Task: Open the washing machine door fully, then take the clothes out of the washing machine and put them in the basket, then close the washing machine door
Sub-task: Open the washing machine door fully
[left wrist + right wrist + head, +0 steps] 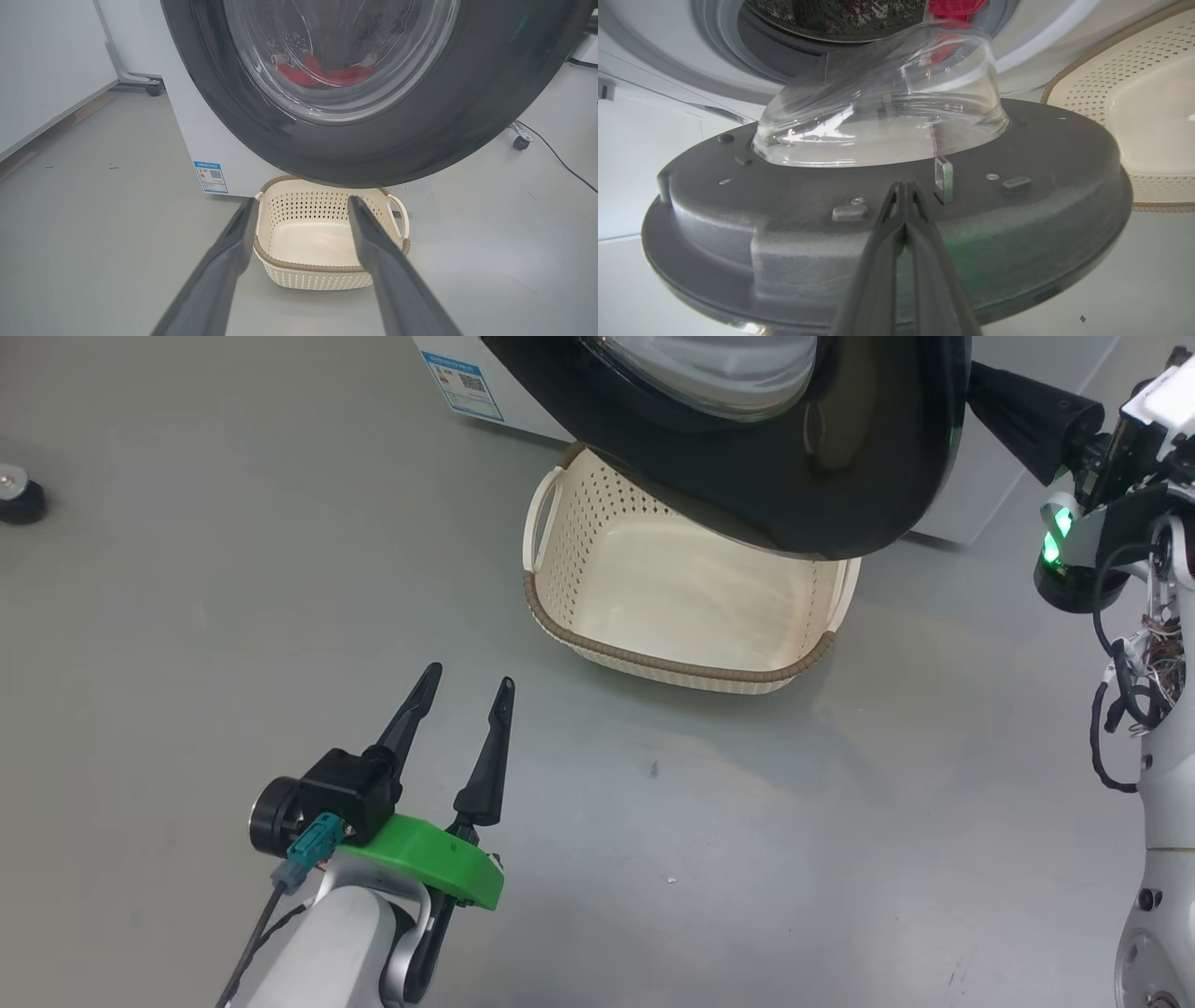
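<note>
The washing machine door (pixel 840 476) stands partly swung out and overhangs the cream basket (pixel 672 667) on the floor. My right gripper (pixel 976 387) is shut with nothing between its fingers. Its tips (pixel 903 186) rest against the door's (pixel 784 233) dark inner face, beside the metal latch loop. Red clothes (pixel 955 7) lie in the steel drum of the white washing machine (pixel 668 116). They also show through the door's glass (pixel 327 74). My left gripper (pixel 470 675) hangs open over the floor, short of the basket (pixel 303 268), which shows between its fingers (pixel 373 242).
A blue sticker (pixel 462 383) marks the machine's lower front. A small black round object (pixel 21 499) sits on the floor at far left. Wheeled frame feet (pixel 153 88) (pixel 521 142) and a cable (pixel 560 158) lie beside the machine. Grey floor spreads around the basket.
</note>
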